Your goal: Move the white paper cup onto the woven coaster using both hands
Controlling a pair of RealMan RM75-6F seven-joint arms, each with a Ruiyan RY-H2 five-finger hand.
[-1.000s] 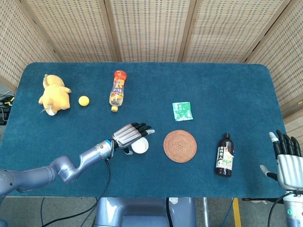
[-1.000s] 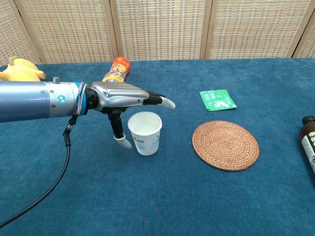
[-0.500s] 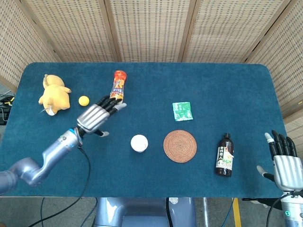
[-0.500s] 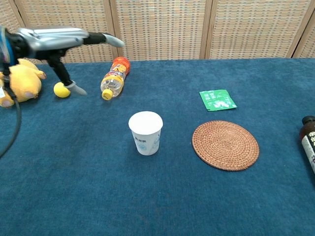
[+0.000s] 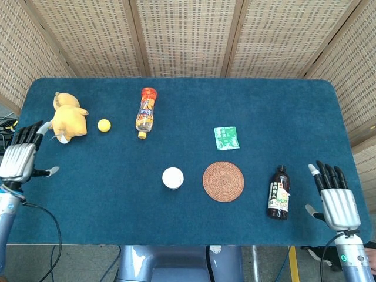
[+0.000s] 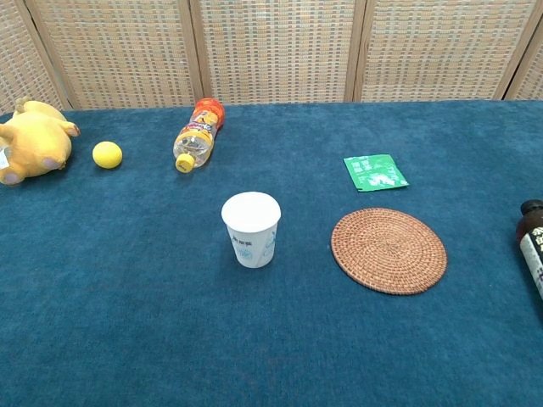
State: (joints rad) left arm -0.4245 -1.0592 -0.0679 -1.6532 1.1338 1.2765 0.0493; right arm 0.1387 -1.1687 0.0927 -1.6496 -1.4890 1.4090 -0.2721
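Note:
The white paper cup (image 5: 173, 177) (image 6: 251, 229) stands upright on the blue table, a short gap left of the round woven coaster (image 5: 223, 181) (image 6: 389, 250). Nothing touches the cup. My left hand (image 5: 20, 157) hovers at the table's far left edge, fingers spread and empty, well away from the cup. My right hand (image 5: 336, 200) is at the far right edge, fingers spread and empty, right of the dark bottle. Neither hand shows in the chest view.
A dark bottle (image 5: 278, 193) (image 6: 534, 243) lies right of the coaster. A green packet (image 5: 226, 138) (image 6: 374, 172) lies behind it. A yellow-capped bottle (image 5: 145, 111) (image 6: 196, 133), a yellow ball (image 5: 104, 124) (image 6: 107, 153) and a yellow plush toy (image 5: 67, 116) (image 6: 30, 138) lie at the back left.
My left hand has let go of the cup area and swung back left to the table's edge, leaving the cup standing in place. My right hand has edged slightly inward.

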